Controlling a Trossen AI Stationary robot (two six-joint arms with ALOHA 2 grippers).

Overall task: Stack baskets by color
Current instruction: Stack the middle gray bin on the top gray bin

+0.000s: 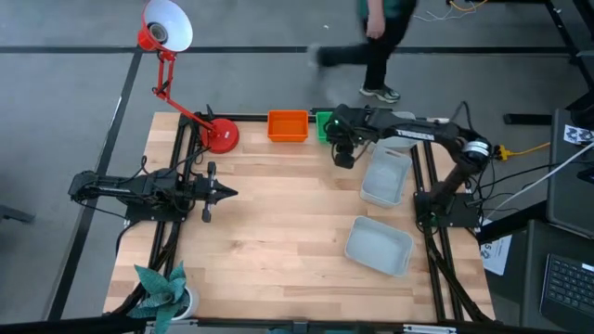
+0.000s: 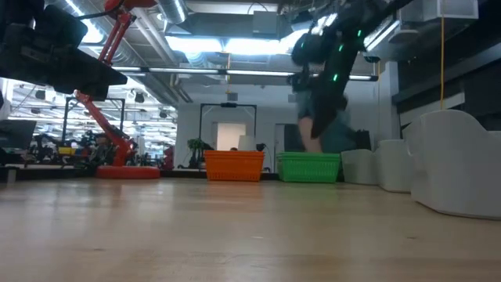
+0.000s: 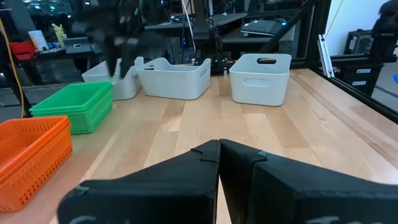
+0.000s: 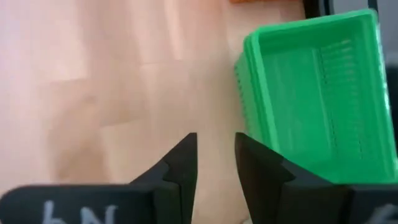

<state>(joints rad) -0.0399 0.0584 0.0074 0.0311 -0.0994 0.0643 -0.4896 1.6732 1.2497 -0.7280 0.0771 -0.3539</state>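
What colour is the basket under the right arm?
Green basket, clearest in the right wrist view.

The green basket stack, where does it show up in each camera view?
High view: green basket stack at the table's far edge, partly under the right tool.
Low view: centre-right.
Left wrist view: left of centre.
Right wrist view: upper right.
Shared landmark: the orange basket stack, right beside it.
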